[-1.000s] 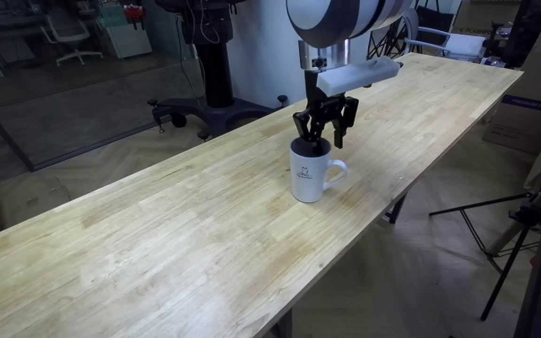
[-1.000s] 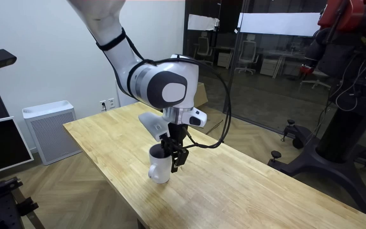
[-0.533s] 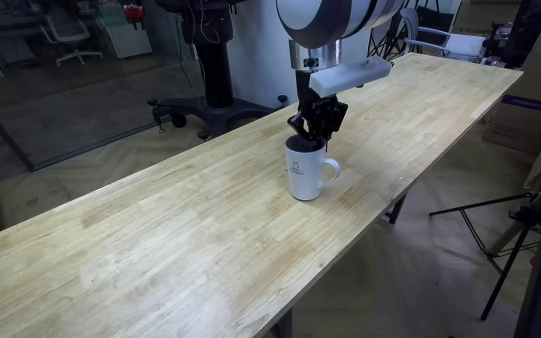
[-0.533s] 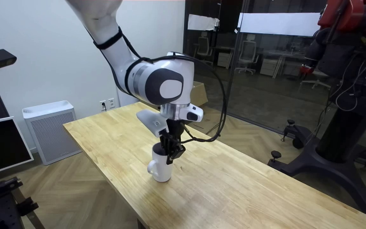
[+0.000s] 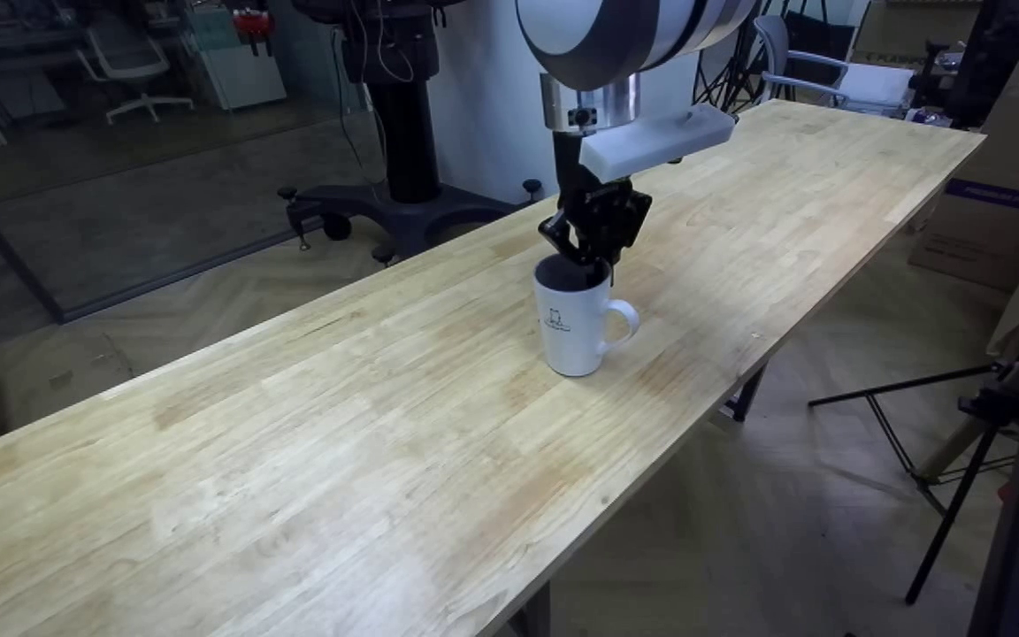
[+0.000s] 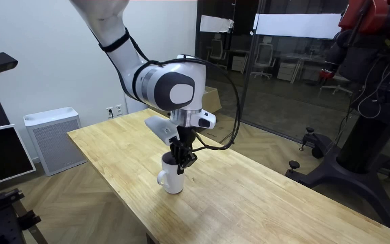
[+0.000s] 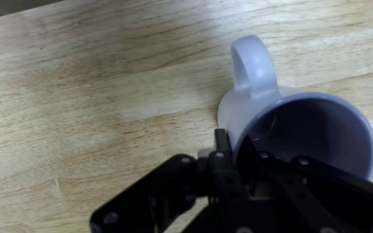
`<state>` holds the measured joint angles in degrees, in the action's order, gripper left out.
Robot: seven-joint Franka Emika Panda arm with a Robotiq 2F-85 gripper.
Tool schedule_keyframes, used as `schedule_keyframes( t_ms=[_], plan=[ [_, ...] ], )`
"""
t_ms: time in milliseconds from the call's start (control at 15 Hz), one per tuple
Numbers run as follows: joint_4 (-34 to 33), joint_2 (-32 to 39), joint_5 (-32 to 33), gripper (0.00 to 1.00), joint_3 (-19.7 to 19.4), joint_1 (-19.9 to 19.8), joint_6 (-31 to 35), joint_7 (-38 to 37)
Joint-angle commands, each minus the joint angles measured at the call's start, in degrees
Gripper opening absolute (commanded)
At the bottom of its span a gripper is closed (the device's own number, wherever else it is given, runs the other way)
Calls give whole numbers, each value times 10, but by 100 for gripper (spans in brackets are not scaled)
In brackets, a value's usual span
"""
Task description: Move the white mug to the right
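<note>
The white mug stands on the wooden table, leaning slightly, with its loop handle facing the near long edge in an exterior view. Both exterior views show my gripper coming down over its rim from above. In the wrist view the gripper is shut on the mug's wall: one finger lies along the outside, the other is inside the dark interior. The handle is free of the fingers. Whether the base is fully flat on the wood I cannot tell.
The wooden table is long and narrow, with a long edge close to the mug's handle side. Past its far long edge stands a black wheeled base. A loose black cable loops out from the arm.
The jaws have closed from open onto the mug's wall. Arm and mug have shifted a little, leftward in an exterior view, and the mug has tipped slightly.
</note>
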<state>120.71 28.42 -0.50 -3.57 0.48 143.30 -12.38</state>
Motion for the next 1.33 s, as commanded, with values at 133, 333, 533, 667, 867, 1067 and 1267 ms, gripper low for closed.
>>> schedule_keyframes(
  t_ms=[133,333,533,667,867,1067,1267],
  plan=[
    [-13,-6,-23,3,-32,23,11,-123],
    [-15,-11,-44,3,-46,16,10,-166],
    [-7,-25,-80,3,-59,-1,6,-186],
    [0,-31,-109,3,-64,-14,10,-194],
    [1,-29,-157,3,-69,-35,9,-207],
    [-5,-18,-199,3,-69,-46,18,-239],
    [-11,-8,-242,3,-64,-50,35,-280]
  ],
)
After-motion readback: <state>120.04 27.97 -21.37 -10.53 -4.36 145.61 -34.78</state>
